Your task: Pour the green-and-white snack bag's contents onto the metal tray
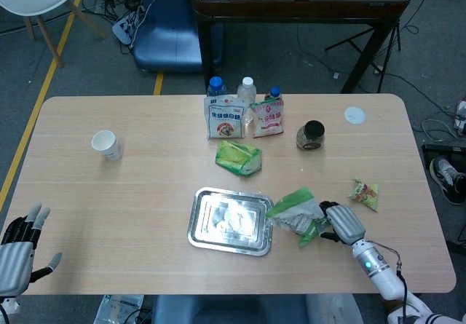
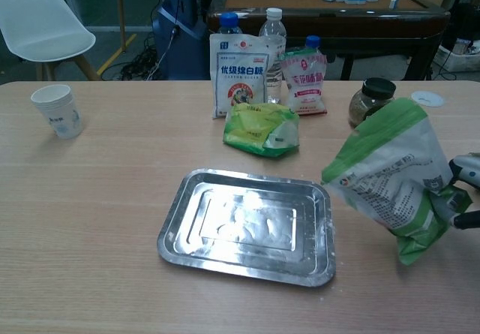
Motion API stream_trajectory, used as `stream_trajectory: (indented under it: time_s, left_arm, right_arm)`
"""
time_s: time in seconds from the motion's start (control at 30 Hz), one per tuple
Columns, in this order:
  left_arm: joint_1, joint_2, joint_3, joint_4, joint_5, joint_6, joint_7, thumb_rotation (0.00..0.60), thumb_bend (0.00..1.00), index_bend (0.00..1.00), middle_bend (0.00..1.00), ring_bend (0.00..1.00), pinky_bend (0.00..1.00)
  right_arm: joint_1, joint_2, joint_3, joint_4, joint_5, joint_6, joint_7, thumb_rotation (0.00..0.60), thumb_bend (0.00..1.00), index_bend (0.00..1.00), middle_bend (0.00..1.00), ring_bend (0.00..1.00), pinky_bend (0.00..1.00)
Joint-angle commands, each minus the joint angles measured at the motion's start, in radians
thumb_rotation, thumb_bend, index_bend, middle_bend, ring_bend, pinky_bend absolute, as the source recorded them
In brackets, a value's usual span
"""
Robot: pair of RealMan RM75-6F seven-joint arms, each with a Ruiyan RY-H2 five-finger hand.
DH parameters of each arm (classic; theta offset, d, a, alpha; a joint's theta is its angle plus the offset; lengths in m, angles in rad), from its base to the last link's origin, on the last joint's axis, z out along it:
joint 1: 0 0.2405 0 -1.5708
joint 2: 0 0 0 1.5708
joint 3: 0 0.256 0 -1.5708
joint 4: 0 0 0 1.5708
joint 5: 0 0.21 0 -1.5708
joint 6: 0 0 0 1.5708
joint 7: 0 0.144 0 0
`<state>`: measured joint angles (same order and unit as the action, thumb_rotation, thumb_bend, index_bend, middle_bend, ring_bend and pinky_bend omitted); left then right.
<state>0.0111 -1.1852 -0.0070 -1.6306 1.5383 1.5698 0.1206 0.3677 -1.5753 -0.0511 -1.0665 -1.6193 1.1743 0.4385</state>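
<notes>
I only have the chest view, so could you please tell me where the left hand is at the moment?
Observer: The left hand is by the table's near left corner, fingers apart, holding nothing.
Operator: Thank you. Does anything lie beyond the tilted bag on the right side?
Observer: Yes, a small snack packet lies on the table just past the right hand, which holds the green-and-white bag. The packet touches neither.

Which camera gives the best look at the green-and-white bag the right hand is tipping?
The chest view: the green-and-white snack bag fills the right side, tilted toward the metal tray, its printing visible. The head view shows it small, but adds the right hand gripping it.
</notes>
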Motion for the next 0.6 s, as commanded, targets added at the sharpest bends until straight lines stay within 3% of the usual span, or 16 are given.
stream_trajectory:
  time_s: [0.03, 0.17, 0.3, 0.6]
  left_arm:
    - [0.0, 0.0, 0.0, 0.0, 0.0, 0.0, 0.0, 0.6, 0.23, 0.02, 0.0, 0.08, 0.06]
    - [-0.001, 0.003, 0.0, -0.002, 0.002, -0.001, 0.001, 0.6, 0.23, 0.02, 0.0, 0.08, 0.06]
    - [0.001, 0.002, 0.002, 0.001, 0.004, 0.002, -0.005, 0.6, 0.23, 0.02, 0.0, 0.08, 0.06]
    - [0.009, -0.001, 0.004, 0.013, 0.004, 0.012, -0.02, 0.6, 0.23, 0.02, 0.0, 0.08, 0.06]
  right_arm:
    - [0.003, 0.004, 0.003, -0.002, -0.008, 0.013, -0.005, 0.6, 0.73, 0.53, 0.48, 0.33, 0.36]
    - [0.03, 0.036, 0.013, -0.037, -0.026, 0.017, -0.048, 0.6, 0.73, 0.53, 0.48, 0.33, 0.36]
    - [0.084, 0.113, 0.043, -0.14, -0.03, -0.016, -0.155, 0.6, 0.73, 0.53, 0.48, 0.33, 0.36]
    - [0.197, 0.237, 0.114, -0.341, 0.021, -0.153, -0.403, 0.6, 0.73, 0.53, 0.48, 0.34, 0.37]
